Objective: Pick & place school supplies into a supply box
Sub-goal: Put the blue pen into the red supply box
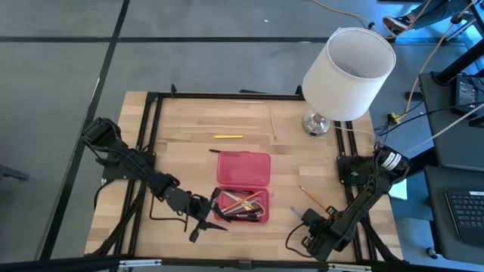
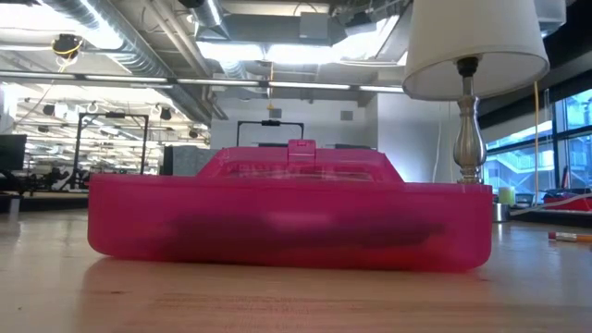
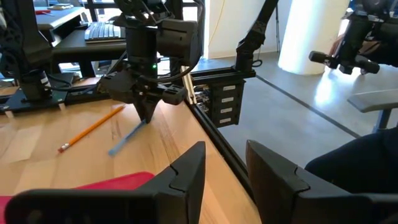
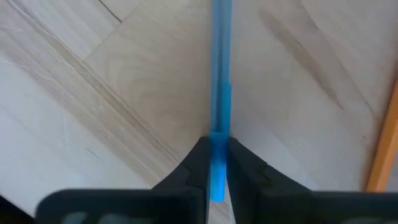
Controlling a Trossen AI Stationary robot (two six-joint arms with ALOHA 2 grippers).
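The red-pink supply box (image 1: 243, 187) lies open at the table's middle, its lid (image 1: 243, 168) flat toward the far edge and its tray (image 1: 243, 205) holding several pens and pencils. My right gripper (image 4: 217, 158) stands near the table's near right corner, right of the box, shut on a blue pen (image 4: 221, 74). An orange pencil (image 1: 311, 199) lies on the wood just beside it. A yellow pencil (image 1: 227, 137) lies far of the box. My left gripper (image 3: 224, 168) hovers open off the box's near left corner (image 1: 200, 223). My right gripper pinches the blue pen close to one end (image 4: 217, 142) between its two fingertips. It comes from above, pointing down, as the left wrist view shows (image 3: 147, 115). The pen slopes down from the fingers, its free end (image 3: 114, 151) at the table top.
A white-shaded lamp (image 1: 348, 72) stands at the far right corner on a metal foot (image 1: 316, 123). Black frame rails (image 1: 151, 151) run along the table's sides. Bare wood lies between the box and the right arm. The low view is filled by the box's near wall (image 2: 287, 227).
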